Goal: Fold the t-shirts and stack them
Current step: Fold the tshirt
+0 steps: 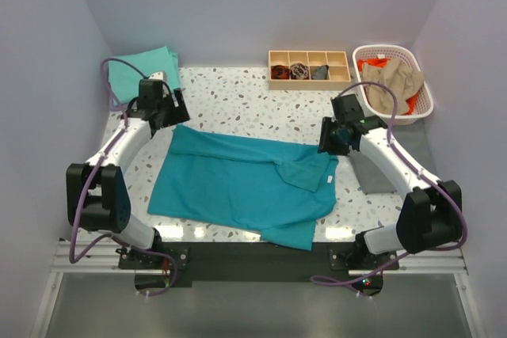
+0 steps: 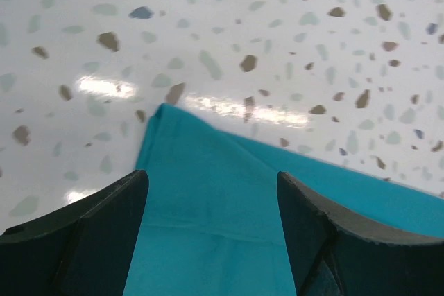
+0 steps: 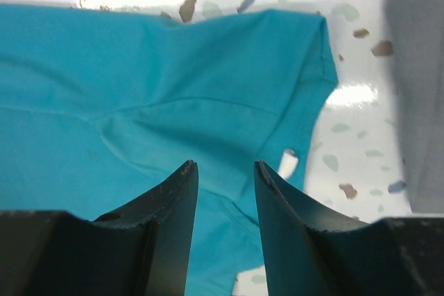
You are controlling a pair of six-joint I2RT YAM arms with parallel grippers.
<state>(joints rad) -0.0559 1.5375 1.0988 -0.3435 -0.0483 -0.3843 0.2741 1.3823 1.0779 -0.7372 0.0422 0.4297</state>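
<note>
Hovering over far corners of the teal t-shirt (image 1: 238,184), left claw (image 2: 211,178) and right claw (image 3: 223,168) gape released — gripping nothing.

A deep teal t-shirt (image 1: 245,184) lies spread across the speckled table (image 1: 238,100), a sleeve folded in on its right side. The left gripper (image 1: 176,115) sits at the shirt's far left corner and the right gripper (image 1: 329,144) at its far right edge. A lighter aqua-green shirt (image 1: 141,73) lies in the back left corner. At the back stands a wooden tray (image 1: 309,55) holding what look like small dark bits. Beside it, a white basket (image 1: 384,47) holds a tan shirt (image 1: 392,85) over an orange one (image 1: 368,63).
</note>
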